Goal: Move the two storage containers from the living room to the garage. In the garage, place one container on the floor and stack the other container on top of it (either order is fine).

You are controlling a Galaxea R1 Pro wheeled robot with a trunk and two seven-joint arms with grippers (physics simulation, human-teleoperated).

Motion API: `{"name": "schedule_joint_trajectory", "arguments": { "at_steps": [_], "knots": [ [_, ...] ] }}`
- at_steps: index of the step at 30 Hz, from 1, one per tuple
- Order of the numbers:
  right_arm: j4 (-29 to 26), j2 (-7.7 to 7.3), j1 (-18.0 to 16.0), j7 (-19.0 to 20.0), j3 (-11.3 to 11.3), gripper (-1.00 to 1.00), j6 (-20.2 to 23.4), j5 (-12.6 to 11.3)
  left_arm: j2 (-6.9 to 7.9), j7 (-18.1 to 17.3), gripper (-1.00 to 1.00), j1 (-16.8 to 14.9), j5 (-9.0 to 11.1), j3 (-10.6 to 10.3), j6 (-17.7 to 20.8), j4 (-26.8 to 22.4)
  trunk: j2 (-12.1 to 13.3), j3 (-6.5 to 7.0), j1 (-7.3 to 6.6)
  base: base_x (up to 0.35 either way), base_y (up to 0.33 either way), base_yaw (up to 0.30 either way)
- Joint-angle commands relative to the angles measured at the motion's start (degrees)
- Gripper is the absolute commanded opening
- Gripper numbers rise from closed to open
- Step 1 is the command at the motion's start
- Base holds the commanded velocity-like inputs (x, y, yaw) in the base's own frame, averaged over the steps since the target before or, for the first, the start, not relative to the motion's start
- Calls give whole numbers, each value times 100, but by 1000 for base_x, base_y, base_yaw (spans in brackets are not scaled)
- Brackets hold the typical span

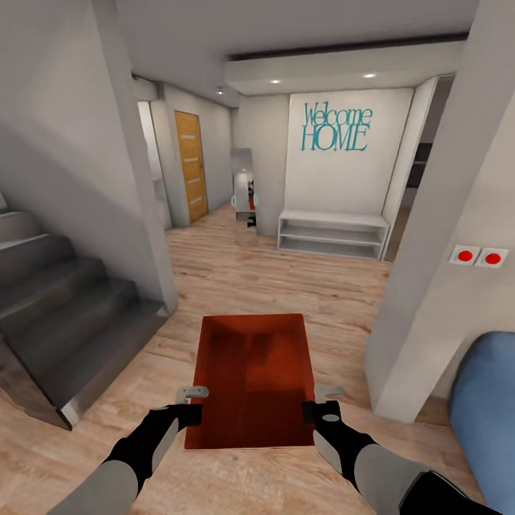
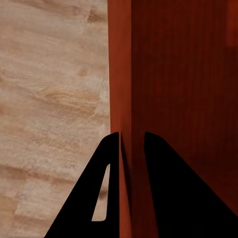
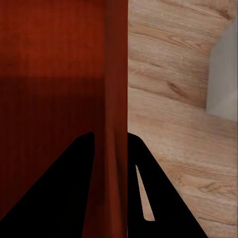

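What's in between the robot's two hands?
The orange-red storage container sits between them. The head view shows the left gripper clamped on one side wall and the right gripper on the opposite wall, above the wood-plank floor.

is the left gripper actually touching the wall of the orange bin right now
Touching. In the left wrist view the left gripper straddles the storage container side wall, one finger against the outer face and a gap showing between the wall and the finger inside.
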Motion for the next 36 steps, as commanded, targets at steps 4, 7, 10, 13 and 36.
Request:
{"name": "schedule_joint_trajectory", "arguments": {
  "at_steps": [4,7,10,13,36],
  "knots": [
    [1,-14,-7,-194,-200,-100,-42,5,6,23,-100,-2,20,38,36,-9,-7,-8,5,321,0,0],
    [1,-18,-7,-194,-200,-100,-42,5,3,22,-100,-2,20,38,36,-9,-7,-8,5,321,0,0],
    [1,-19,-7,-194,-200,-100,-42,5,4,21,-100,-2,20,38,36,-9,-7,-8,5,321,0,0],
    [1,-20,-7,-194,-200,-100,-42,5,7,21,-100,-2,20,38,36,-9,-7,-8,5,322,0,0],
    [1,-20,-7,-194,-200,-100,-42,5,7,22,-100,-2,20,38,35,-9,-7,-8,5,322,0,0]
  ]
}}
